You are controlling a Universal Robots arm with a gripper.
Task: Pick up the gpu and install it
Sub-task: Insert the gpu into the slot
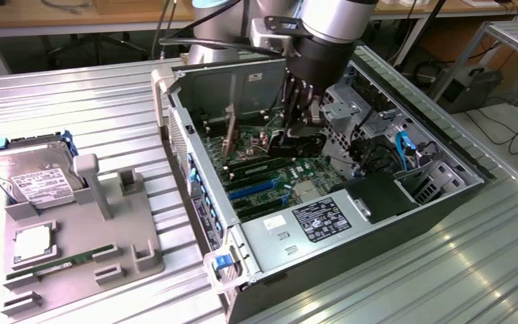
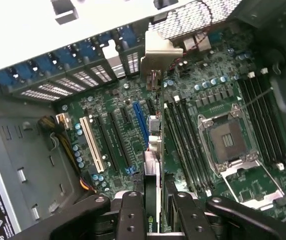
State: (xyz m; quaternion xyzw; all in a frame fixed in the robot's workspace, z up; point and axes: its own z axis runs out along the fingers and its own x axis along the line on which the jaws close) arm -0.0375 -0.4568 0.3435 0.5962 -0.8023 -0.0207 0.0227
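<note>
The gpu is a thin black card seen edge-on, standing upright between my fingers. Its silvery end bracket reaches the slotted rear wall of the open computer case. The card runs just beside the blue expansion slot on the green motherboard; I cannot tell whether it is seated. My gripper is shut on the card's upper edge. In the exterior view the gripper reaches straight down into the case, with the gpu dark below it.
Left of the case, a grey holder carries a silver hard drive, a processor and a green memory stick. Inside the case are the power supply, drive cages, blue cables and an open processor socket.
</note>
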